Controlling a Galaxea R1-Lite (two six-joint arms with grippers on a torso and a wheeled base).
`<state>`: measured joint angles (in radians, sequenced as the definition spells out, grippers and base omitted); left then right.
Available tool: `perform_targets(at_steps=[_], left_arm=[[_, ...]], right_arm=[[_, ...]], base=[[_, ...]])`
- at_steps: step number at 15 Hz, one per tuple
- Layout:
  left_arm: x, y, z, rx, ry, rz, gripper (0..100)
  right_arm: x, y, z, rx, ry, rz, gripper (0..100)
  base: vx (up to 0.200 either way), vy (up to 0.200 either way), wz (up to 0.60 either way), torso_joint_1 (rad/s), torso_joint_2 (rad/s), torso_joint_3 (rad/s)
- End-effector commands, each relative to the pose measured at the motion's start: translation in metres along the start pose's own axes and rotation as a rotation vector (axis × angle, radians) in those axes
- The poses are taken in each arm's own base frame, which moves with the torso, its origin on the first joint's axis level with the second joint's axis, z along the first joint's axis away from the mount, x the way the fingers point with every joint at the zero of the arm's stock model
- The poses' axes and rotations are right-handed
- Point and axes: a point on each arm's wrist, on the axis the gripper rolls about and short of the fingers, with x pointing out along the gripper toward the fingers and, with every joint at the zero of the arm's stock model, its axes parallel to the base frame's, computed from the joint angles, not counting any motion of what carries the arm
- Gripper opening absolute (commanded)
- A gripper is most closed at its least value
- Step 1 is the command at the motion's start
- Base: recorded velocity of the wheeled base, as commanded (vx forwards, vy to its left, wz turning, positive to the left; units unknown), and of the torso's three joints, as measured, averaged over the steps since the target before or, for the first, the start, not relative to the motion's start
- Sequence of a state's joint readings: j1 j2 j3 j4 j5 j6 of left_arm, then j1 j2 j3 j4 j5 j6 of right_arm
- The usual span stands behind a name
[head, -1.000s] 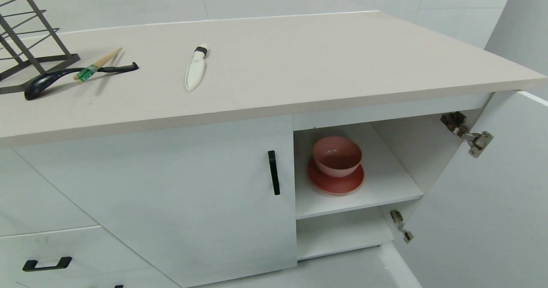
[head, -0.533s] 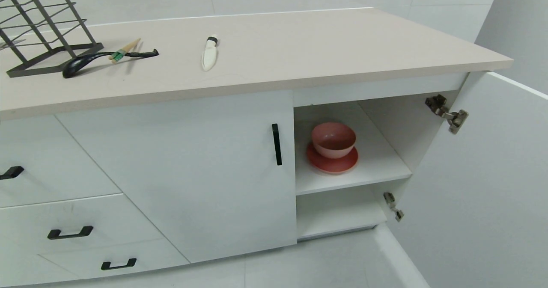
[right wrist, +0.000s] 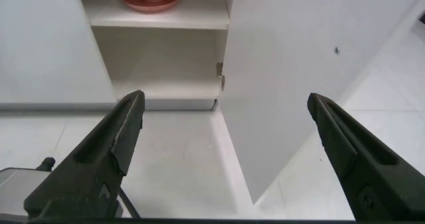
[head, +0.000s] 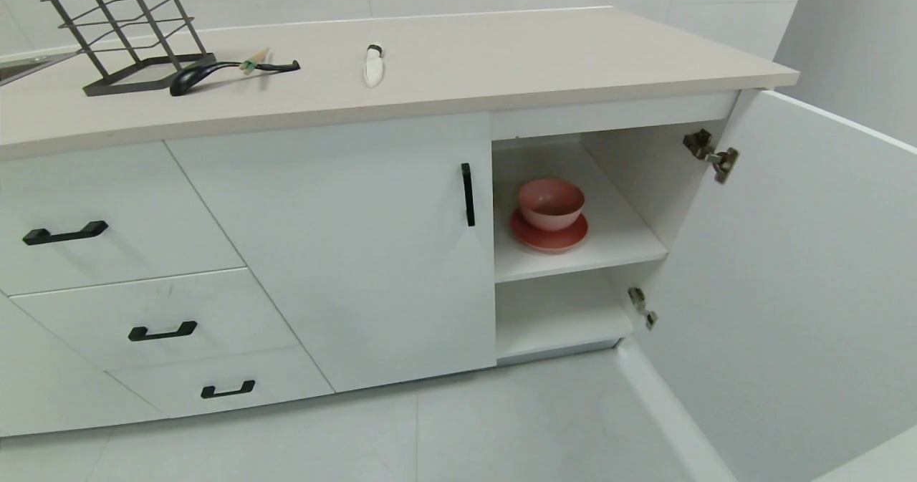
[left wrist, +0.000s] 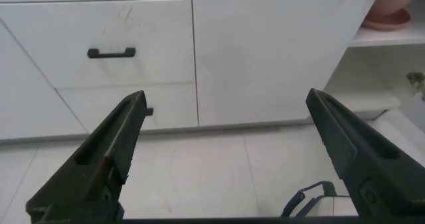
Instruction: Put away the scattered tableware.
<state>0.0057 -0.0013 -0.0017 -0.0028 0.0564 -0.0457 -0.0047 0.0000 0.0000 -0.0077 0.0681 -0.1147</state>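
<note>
At the upper left of the head view a wire rack (head: pixel 122 23) stands on the tabletop (head: pixel 537 45), with a black ladle (head: pixel 193 75) just beside it and a white sheathed knife (head: pixel 372 70) further right, near the top centre. Right of centre, past the open door (head: pixel 788 253), a pink bowl (head: pixel 551 201) sits on a red plate (head: pixel 549 238) on the cupboard's upper shelf (head: pixel 616 253). The left tool (left wrist: pixel 226 98) and the right tool (right wrist: pixel 226 96) hang low before the cupboard, each with its fingers spread wide

One bowl (head: pixel 551 203), one plate (head: pixel 567 240), one rack (head: pixel 122 23), one ladle (head: pixel 208 74), one knife (head: pixel 373 68), three drawers (head: pixel 143 203).
</note>
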Motion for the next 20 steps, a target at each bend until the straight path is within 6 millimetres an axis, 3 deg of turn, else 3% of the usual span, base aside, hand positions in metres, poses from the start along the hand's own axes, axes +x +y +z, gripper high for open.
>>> perform_targets(at_steps=[1, 13, 16, 19, 20], left_arm=[[0.0001, 0.0000, 0.0002, -0.002, 0.000, 0.002, 100], [0.0002, 0.0001, -0.0003, -0.005, 0.001, 0.004, 100], [0.0002, 0.0000, -0.0003, -0.005, 0.001, 0.002, 100], [0.0002, 0.0000, -0.0003, -0.005, 0.001, 0.002, 100], [0.0002, 0.0000, -0.0003, -0.003, 0.001, 0.002, 100]], right_arm=[[0.0001, 0.0000, 0.0000, 0.000, 0.001, 0.001, 100], [0.0001, 0.0000, 0.0000, 0.003, 0.002, 0.000, 100], [0.0001, 0.0000, 0.0000, 0.001, 0.002, 0.000, 100], [0.0001, 0.0000, 0.0000, 0.000, 0.001, 0.001, 100], [0.0001, 0.0000, -0.0001, 0.001, 0.003, 0.000, 0]], base=[[0.000, -0.200, 0.00, 0.002, 0.00, 0.007], [0.000, -0.200, 0.00, 0.002, 0.00, 0.001], [-0.200, -0.067, 0.00, 0.001, 0.00, 0.002], [0.000, -0.200, 0.00, 0.002, 0.00, 0.004], [0.000, 0.000, 0.00, 0.000, 0.00, 0.000]])
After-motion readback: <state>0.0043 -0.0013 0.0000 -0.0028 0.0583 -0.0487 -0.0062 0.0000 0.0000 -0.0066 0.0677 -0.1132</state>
